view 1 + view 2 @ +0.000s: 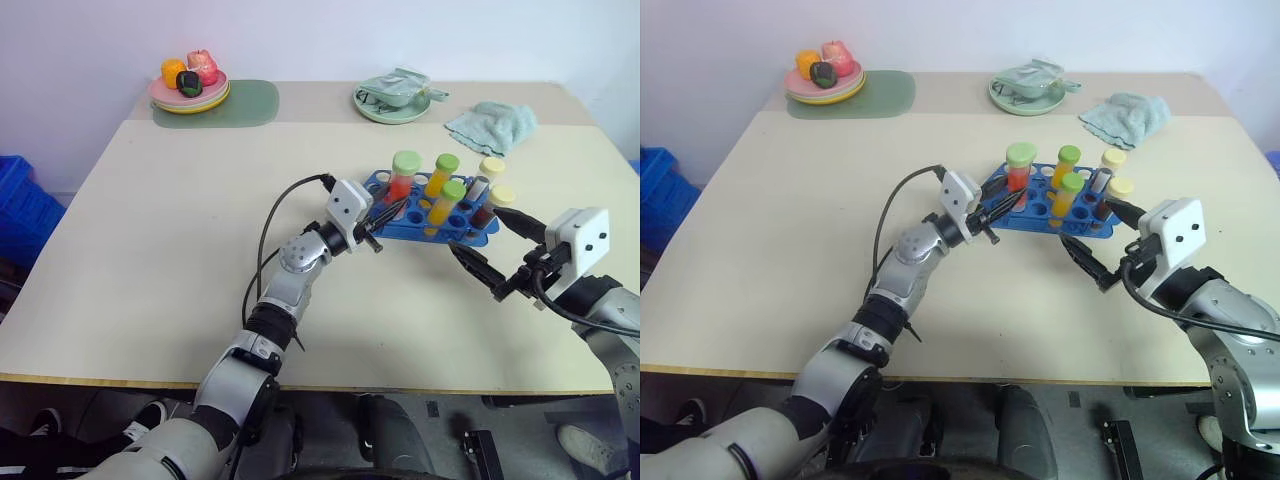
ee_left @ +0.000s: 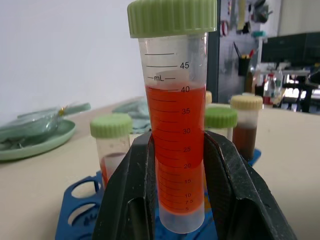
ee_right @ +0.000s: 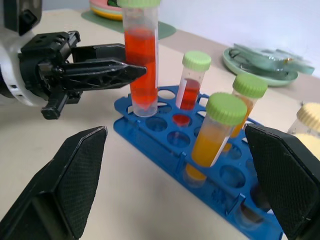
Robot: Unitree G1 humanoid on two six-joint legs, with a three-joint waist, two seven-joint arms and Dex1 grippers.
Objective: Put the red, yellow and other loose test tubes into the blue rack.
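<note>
The red test tube [image 3: 141,60], light green cap up, is pinched upright between the 2 black fingers of the left gripper [image 3: 131,71], its rounded tip hanging just above a hole at the near corner of the blue rack [image 3: 150,134]; in the left wrist view the fingers [image 2: 134,190] clamp it low on the barrel, which leaves the tip free to enter a hole. Whether the tip already touches the rim of that hole is hard to say from these angles. The grip from the side keeps the tube vertical, so it should slide straight down once aligned. Already standing in the rack are a second red tube [image 3: 191,82], 2 yellow-orange tubes with green caps, the nearer one [image 3: 216,135] leaning slightly and another [image 3: 245,97] behind it, plus a dark brown tube with a cream cap [image 1: 492,205] and a greyish clear one [image 1: 484,178] at the far end. The rack sits mid-table on the pale tabletop [image 1: 150,220]. The right gripper [image 1: 485,255] hovers just beside the rack's right end, its fingers spread wide and holding nothing, probably ready to steady the rack. Farther back lie a plate of toy fruit [image 1: 190,90], a green dish [image 1: 392,100] and a folded teal cloth [image 1: 492,125].
</note>
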